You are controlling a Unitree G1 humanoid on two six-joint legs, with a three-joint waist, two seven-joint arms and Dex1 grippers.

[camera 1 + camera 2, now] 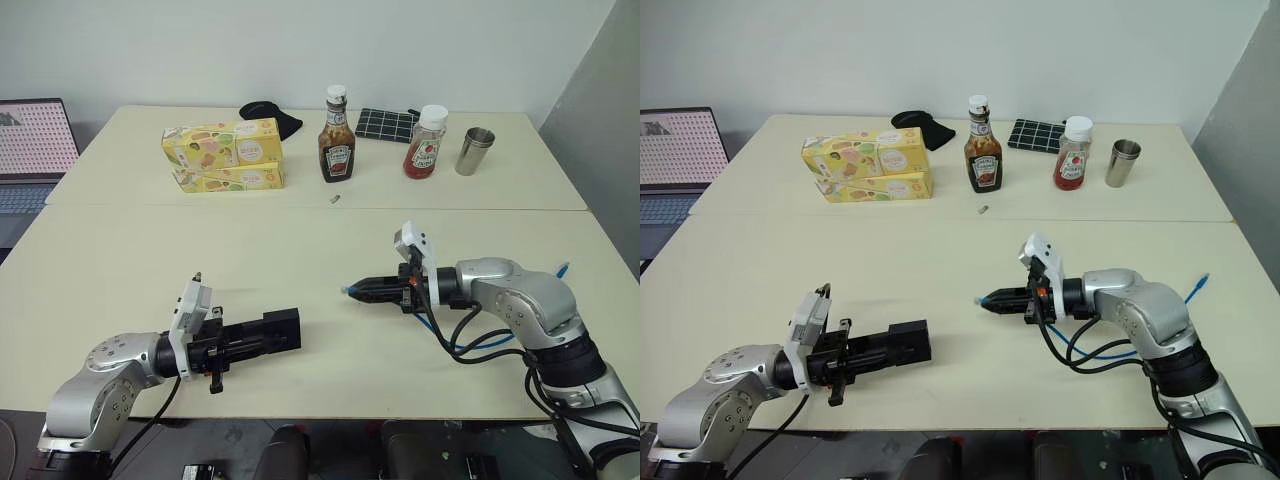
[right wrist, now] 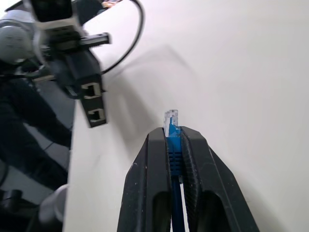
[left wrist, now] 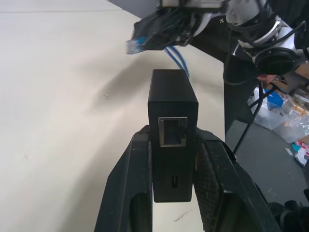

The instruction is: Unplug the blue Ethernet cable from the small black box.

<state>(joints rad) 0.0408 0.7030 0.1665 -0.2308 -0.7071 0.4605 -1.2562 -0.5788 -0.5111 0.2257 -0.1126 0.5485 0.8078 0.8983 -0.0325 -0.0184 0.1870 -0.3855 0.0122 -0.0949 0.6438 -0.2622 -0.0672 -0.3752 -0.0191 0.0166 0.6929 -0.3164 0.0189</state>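
Item: small black box (image 1: 277, 328), lower left of centre in the left eye view, clamped between the left gripper (image 1: 262, 334) fingers and held clear of the table (image 1: 300, 250); its port faces the wrist camera and stands empty. Item: blue Ethernet cable (image 2: 172, 145), its clear plug end pinched in the clenched right gripper (image 1: 364, 291), centre-right of the left eye view, well apart from the box; slack loops under the right arm, far plug lying at the frame's right edge. Judged status: cable already out of the box. Risks: the trailing loop may snag the right arm's black cables if the hand swings wide; a loosened left grip would drop the box; plug tab may bend under the pinch.
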